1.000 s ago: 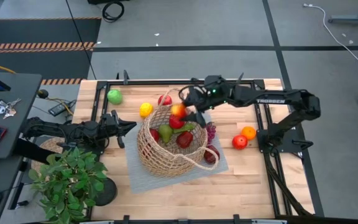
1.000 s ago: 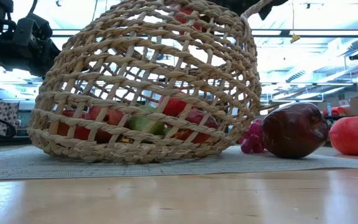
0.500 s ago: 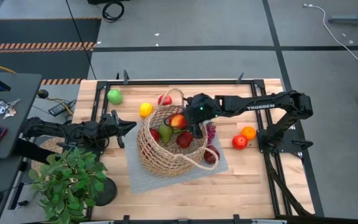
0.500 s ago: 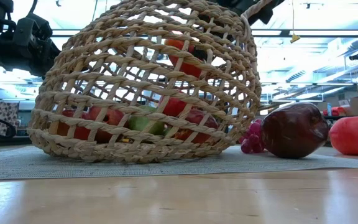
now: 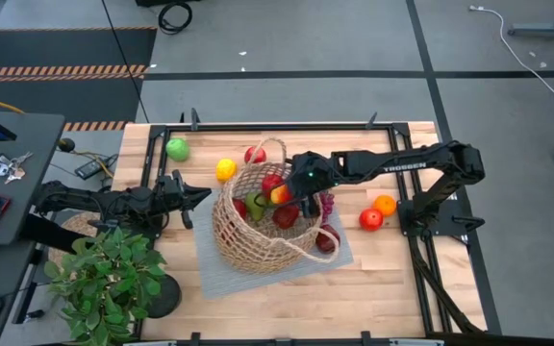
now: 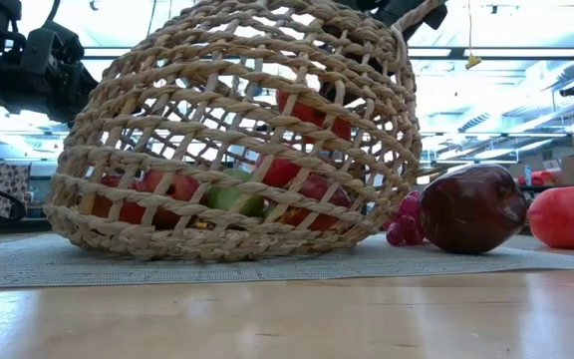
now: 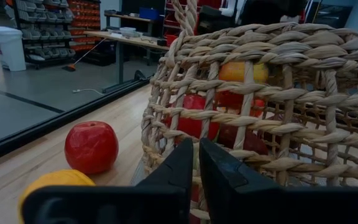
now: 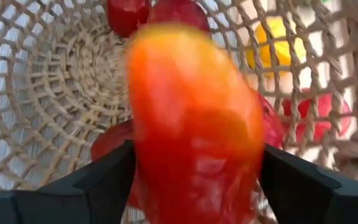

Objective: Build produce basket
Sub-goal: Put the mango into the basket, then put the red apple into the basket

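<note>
Right wrist view shows the right gripper (image 8: 194, 180) inside the basket (image 8: 48, 93), its dark fingers (image 8: 98, 177) spread on either side of an orange-red fruit (image 8: 194, 130); whether they grip it I cannot tell. From above, that gripper (image 5: 294, 192) hangs over the basket's far right rim, with red and green produce (image 5: 269, 204) already inside. The basket (image 5: 258, 226) lies on a grey mat (image 5: 339, 252) at mid-bench. Left of it the left gripper (image 5: 202, 195) waits, fingers pressed together. A green apple (image 5: 177, 148), lemon (image 5: 225, 169) and red apple (image 5: 254, 154) lie far left; an orange (image 5: 385, 204) sits right.
</note>
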Robot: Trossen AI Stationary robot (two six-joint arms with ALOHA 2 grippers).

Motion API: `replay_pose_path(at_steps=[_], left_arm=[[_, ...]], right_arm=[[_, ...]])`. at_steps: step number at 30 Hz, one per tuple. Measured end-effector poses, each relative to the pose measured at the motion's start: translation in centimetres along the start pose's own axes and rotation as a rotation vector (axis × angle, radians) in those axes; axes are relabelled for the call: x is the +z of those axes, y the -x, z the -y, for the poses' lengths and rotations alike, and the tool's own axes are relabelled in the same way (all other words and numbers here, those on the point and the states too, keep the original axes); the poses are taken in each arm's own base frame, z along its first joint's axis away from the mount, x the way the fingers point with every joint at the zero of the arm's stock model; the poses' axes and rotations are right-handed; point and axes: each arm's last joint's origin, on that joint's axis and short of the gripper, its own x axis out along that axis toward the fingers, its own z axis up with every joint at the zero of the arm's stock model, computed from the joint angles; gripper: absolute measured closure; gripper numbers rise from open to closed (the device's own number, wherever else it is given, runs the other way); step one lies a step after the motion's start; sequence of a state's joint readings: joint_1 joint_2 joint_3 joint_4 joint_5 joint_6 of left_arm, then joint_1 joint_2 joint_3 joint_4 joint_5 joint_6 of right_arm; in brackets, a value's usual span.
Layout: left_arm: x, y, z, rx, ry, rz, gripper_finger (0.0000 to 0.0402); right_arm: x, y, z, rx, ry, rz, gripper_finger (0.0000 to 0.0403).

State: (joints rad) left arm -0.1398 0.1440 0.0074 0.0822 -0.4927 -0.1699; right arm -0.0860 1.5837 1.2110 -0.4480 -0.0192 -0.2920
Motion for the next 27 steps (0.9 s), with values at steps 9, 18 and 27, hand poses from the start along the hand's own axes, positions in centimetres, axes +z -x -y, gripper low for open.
replay_pose_path(at_steps=[9,18,27], left_arm=[[0.0,0.0,0.0,0.0,0.0,0.0,0.0364],[0.0,0.0,0.0,0.0,0.0,0.0,0.0367],[0.0,0.0,0.0,0.0,0.0,0.0,0.0363]], right_arm=[[2.3,2.3,0.5,0.001,-0.051,0.001,0.0014],[2.4,7.4,1.2,-0.014,-0.051,0.147,0.0022],[-2.1,10.0,0.6,-0.148,-0.192,0.236,0.0032]])
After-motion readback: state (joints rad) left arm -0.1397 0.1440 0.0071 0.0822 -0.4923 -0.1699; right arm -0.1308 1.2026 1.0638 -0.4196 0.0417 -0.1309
